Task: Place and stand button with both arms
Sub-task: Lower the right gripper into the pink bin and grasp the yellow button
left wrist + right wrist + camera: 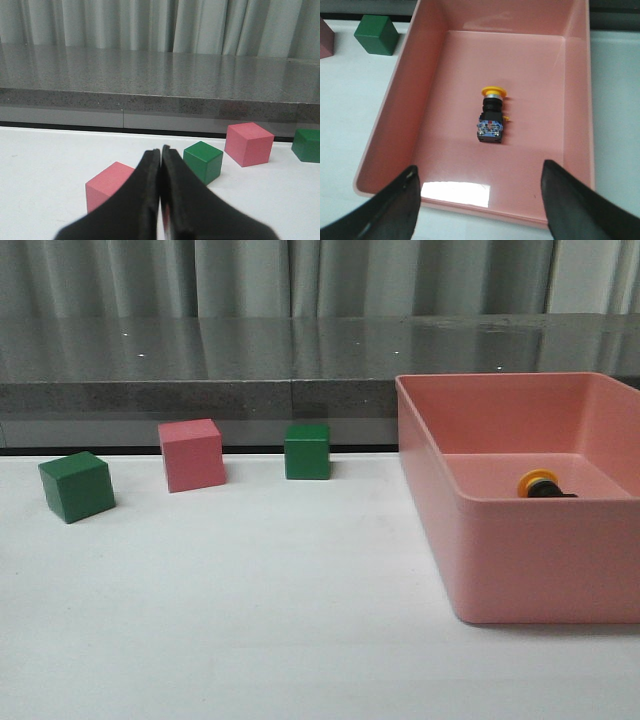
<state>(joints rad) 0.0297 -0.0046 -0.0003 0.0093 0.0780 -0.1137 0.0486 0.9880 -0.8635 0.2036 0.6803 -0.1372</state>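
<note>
Grey curtains at the back, a speckled grey ledge under them, then a plain white bench (250, 590) carrying everything. Pretty bare setup tbh.

Starting on the left: left end effector (160, 200) pressed fully together, pads touching, nothing pinched between them. Parked low over the bench, probably just waiting for its turn. Right ahead of its tips, a pink cube (107, 190) on one side and a green cube (203, 161) on the other; further out, a second pink cube (248, 143) and another green cube (306, 145). Likely just clutter, not part of the job.

Over to the right: pink bin (520, 570) on the bench, with the button (491, 115) lying on its side on the bin floor, touching none of the walls. Yellow cap pointing away from the right end effector (479, 210), clear-and-blue base end nearest it. Right end effector spread wide, empty, hanging above the bin's near rim with the button ahead of it and roughly centred between the fingers (395, 205). Looks lined up for a straight drop-and-grab. Lying flat like that, probably needs lifting out first, then a second grip from the other side to get stood on its base.
</note>
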